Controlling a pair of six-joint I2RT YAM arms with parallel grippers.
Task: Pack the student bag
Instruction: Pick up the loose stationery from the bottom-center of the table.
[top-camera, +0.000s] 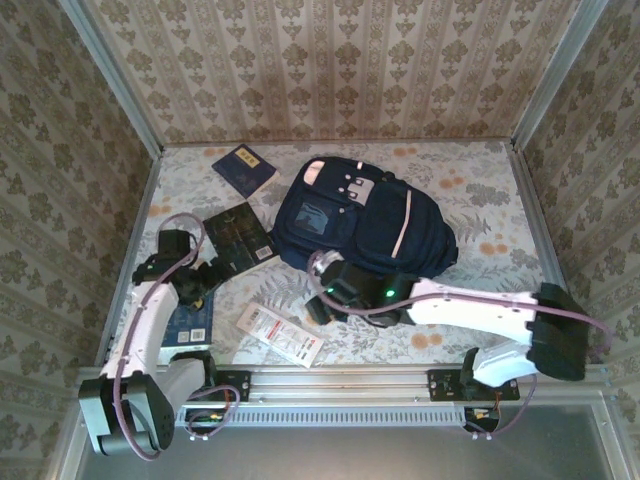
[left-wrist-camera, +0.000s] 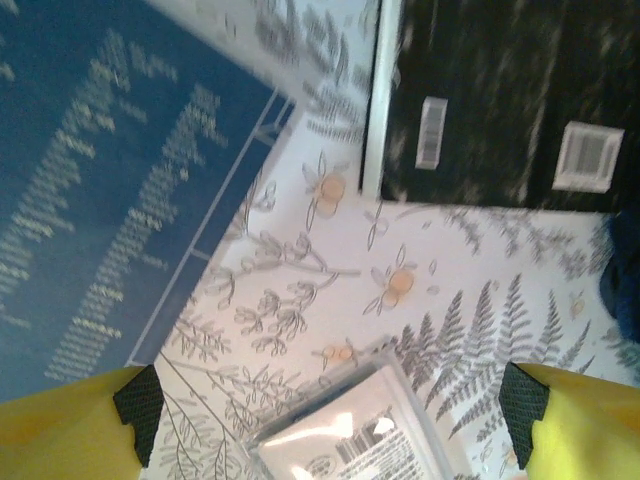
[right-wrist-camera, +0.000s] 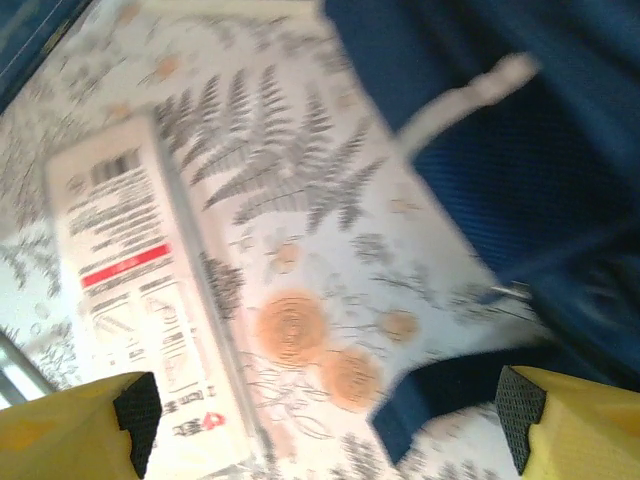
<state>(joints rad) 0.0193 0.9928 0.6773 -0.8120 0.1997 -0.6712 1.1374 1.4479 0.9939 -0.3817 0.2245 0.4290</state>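
The student bag (top-camera: 360, 225), a navy backpack with pale stripe trim, lies flat in the middle of the table. My right gripper (top-camera: 322, 300) hovers open just off its near-left edge; in the right wrist view the bag (right-wrist-camera: 520, 120) and a dark blue strap (right-wrist-camera: 450, 395) lie to the right of the open gripper (right-wrist-camera: 330, 410). My left gripper (top-camera: 203, 288) hangs open over the cloth between a black book (top-camera: 238, 235) and a white packet (top-camera: 280, 333). From the left wrist the gripper (left-wrist-camera: 330, 410) is open, and a corner of the packet (left-wrist-camera: 360, 435) lies on the cloth below it.
A blue book (top-camera: 243, 168) lies at the back left. Another blue book (top-camera: 185, 322) lies under my left arm, seen as the blue book (left-wrist-camera: 100, 180) beside the black book (left-wrist-camera: 500, 100). The white packet (right-wrist-camera: 130, 290) lies left of my right gripper. Wallpapered walls enclose the table.
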